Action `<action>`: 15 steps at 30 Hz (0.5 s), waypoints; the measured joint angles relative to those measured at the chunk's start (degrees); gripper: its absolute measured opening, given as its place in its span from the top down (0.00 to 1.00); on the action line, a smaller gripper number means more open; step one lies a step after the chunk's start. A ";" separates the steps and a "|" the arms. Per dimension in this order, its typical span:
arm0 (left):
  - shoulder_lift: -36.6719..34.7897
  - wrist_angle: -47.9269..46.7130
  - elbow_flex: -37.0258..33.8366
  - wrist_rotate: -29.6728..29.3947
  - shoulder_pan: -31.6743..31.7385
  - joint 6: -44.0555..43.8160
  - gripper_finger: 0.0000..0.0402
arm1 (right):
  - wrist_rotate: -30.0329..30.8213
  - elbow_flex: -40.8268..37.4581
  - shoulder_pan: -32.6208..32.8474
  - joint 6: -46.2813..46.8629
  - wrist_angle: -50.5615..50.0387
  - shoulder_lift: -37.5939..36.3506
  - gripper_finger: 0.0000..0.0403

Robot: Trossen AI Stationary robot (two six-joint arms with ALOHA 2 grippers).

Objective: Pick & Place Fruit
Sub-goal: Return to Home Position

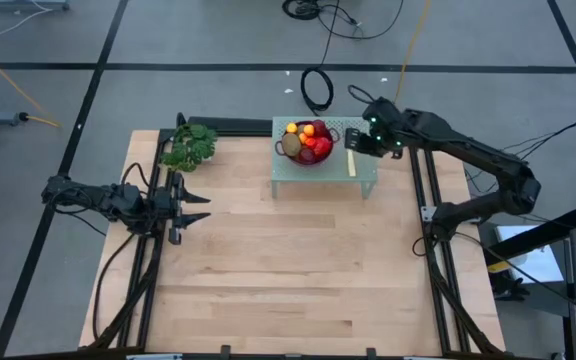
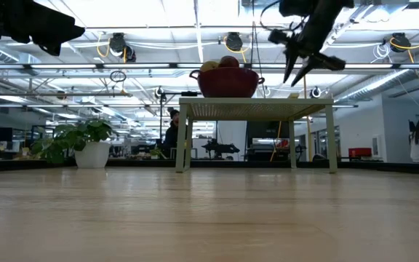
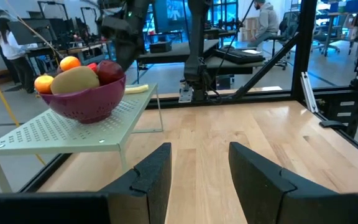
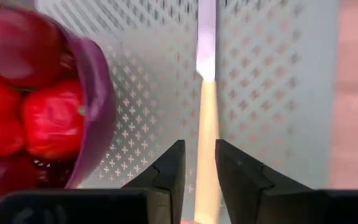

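The fruit (image 1: pixel 309 140) is piled in the violet strainer bowl (image 1: pixel 290 152) on the small perforated shelf (image 1: pixel 366 176) at the far middle of the desk (image 1: pixel 298 270). The yellow-handled knife (image 1: pixel 351 164) lies flat on the shelf just beside the bowl. The right pincer (image 1: pixel 351 142) is held above the knife's blade end. Its fingers are parted and nothing is gripped; in the right wrist view the knife (image 4: pixel 207 93) is seen through the gap between them.

A grasp of the knife still appears to remain before the retreat to rest. The retreat is best begun with a straight lift, so that the bowl rim is not brushed. Only then should the arm be drawn back toward its own side, away from the bowl. The fingers need to be closed on the knife first. The left pincer (image 1: pixel 203 208) is parked at the desk's left edge, open and empty, and is best left there.
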 joint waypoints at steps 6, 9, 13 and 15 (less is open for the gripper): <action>0.00 -0.02 0.00 -0.02 -0.02 0.00 0.60 | 8.12 0.00 1.96 -3.93 -0.51 -5.61 0.86; 0.00 -0.02 0.00 -0.02 -0.02 0.00 0.60 | 11.13 0.00 3.28 -5.99 -0.49 -8.06 0.89; 0.00 -0.02 0.00 -0.02 -0.02 -0.02 0.60 | 13.78 0.00 5.08 -9.04 -0.50 -10.62 0.90; 0.00 -0.02 0.00 -0.02 -0.01 0.00 0.60 | 14.86 0.00 5.81 -10.27 -0.52 -11.51 0.91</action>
